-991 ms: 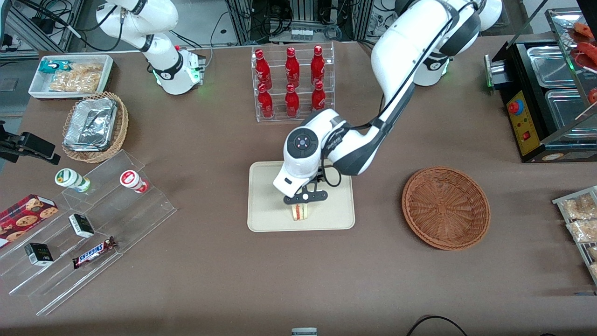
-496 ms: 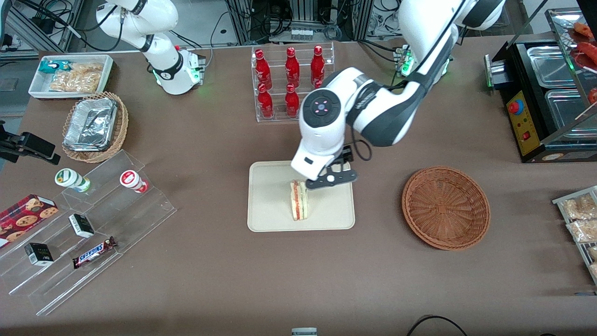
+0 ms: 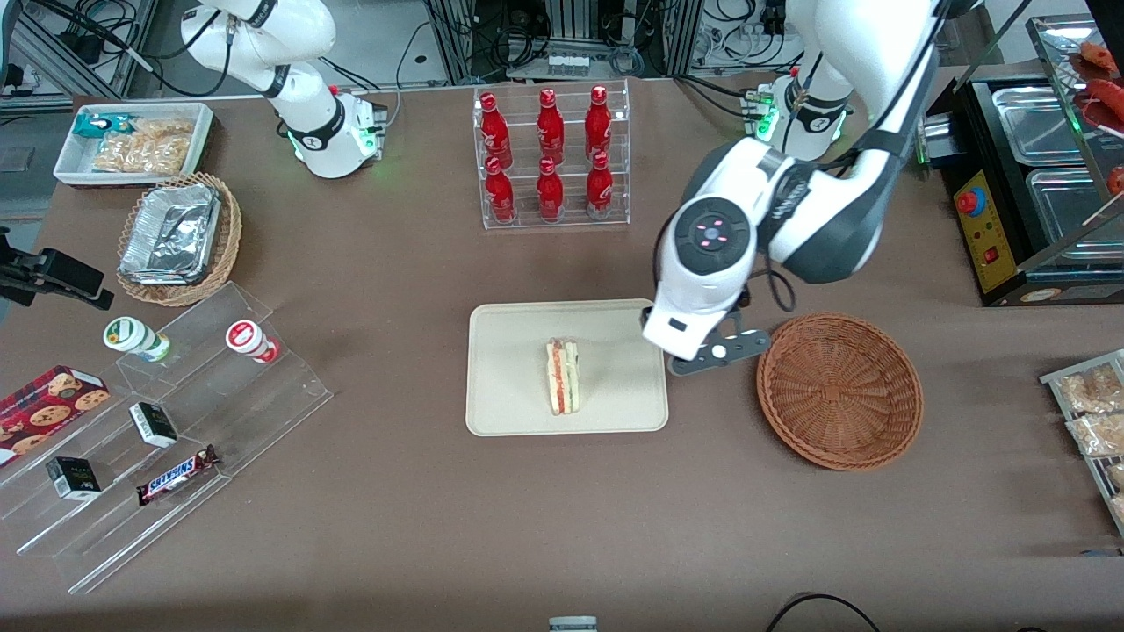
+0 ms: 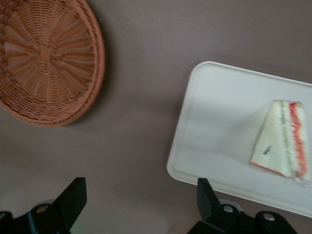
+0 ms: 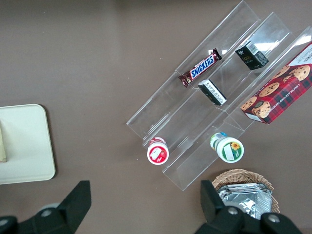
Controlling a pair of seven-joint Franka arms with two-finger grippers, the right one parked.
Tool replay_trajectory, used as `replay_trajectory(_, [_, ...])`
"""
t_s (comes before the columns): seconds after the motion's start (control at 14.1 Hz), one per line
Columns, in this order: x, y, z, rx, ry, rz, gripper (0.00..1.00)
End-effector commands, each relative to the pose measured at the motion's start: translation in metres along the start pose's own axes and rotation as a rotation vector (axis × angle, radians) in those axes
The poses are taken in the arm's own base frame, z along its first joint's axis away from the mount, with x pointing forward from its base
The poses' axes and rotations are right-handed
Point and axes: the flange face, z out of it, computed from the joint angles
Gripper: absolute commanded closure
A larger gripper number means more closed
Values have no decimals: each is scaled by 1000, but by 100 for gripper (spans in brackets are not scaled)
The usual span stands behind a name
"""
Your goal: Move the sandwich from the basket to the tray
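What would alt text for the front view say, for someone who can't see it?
A sandwich stands on edge on a cream tray on a brown table, while the left arm's open gripper hangs empty above the gap between the tray and an empty wicker basket. Farther from the camera stands a clear rack of red bottles.
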Motion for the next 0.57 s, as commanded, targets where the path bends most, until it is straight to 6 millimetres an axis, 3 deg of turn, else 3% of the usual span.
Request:
replay_trajectory(0.0, [4,-54,-5,-11,-37,32,0])
replay_trajectory(0.21, [13,-107,-5,-45,-78,103,0])
replay_trajectory(0.35, [19,-154,-14,-93,-98,178,0])
replay_trajectory(0.5, [19,-187,-24,-89,-148,298,0])
